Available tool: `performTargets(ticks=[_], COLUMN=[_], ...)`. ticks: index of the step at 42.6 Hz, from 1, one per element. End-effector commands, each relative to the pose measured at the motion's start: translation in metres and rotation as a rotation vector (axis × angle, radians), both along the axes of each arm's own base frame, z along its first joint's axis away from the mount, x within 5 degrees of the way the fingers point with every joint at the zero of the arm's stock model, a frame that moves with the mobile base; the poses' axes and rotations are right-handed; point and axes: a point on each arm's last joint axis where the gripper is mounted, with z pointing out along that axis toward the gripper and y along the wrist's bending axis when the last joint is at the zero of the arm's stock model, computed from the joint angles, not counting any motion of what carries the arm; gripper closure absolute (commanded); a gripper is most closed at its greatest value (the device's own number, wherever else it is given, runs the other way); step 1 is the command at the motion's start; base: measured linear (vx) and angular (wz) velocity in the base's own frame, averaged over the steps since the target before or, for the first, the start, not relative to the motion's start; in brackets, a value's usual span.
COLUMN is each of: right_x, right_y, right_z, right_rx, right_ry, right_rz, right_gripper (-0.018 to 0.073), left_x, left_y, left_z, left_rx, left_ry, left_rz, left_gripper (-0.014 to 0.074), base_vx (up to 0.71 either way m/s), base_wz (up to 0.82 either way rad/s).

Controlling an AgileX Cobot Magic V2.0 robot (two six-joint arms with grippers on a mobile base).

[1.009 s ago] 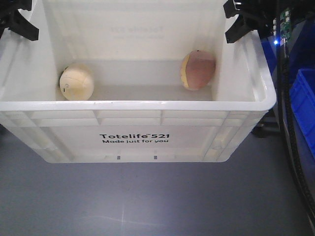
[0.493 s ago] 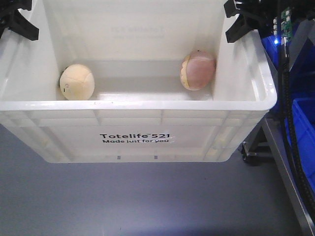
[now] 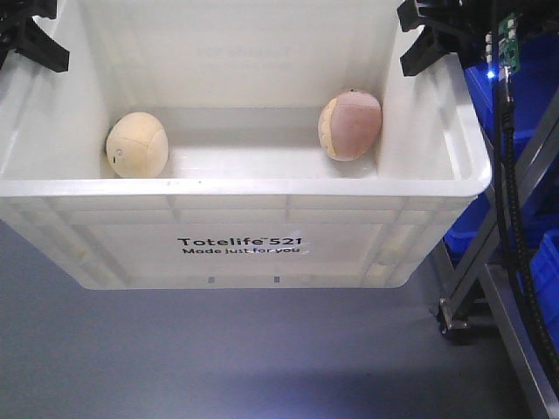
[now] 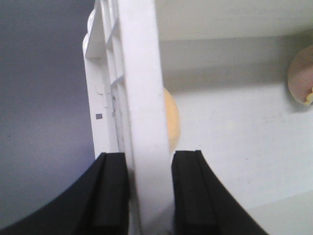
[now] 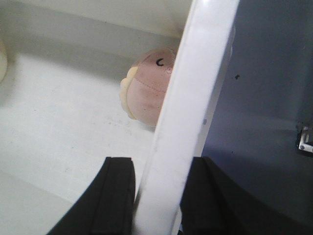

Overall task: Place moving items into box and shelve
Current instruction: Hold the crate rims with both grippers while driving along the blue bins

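Grey floor [image 3: 262, 367] below — jaws of left gripper [image 4: 149, 164] and right gripper [image 5: 159, 169] grip box [image 3: 279, 188] walls.

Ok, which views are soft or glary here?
Front view: sharp, the Totelife tote's print legible. Left wrist view: left gripper and clamped rim blurred close-up. Right wrist view: rim overexposed, pinkish-brown plush ball fairly crisp, right gripper soft.

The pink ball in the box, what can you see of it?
The pink ball is round and soft-looking, like plush: pinkish-brown with a tan patch on its left side and a small black stitched mark. It rests on the floor of the white box, at the right end, seemingly against the side wall.
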Motion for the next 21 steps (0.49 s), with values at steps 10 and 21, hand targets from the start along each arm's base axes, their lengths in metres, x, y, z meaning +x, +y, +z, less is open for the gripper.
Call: performTargets(ticks=[10,21], right_x=[-0.019,-0.019], right_y=[0.0144,0.0144], right_z=[0.0376,0.0376], right_rx=[0.187,0.187], right_ry=[-0.13,-0.13], right_rz=[0.065,0.065], right_gripper=[0.0559,0.0559], left_x=[-0.0129,-0.0129], left_y=[-0.0164,-0.0164], left_z=[0.0363,0.0363], left_rx=[-0.19,-0.19], left_ry=[-0.159,-0.159], left_rz=[-0.029,-0.029], left_gripper=[0.0601,0.0601], base_vx=[0.5,0.5], base_wz=[-0.02,-0.04])
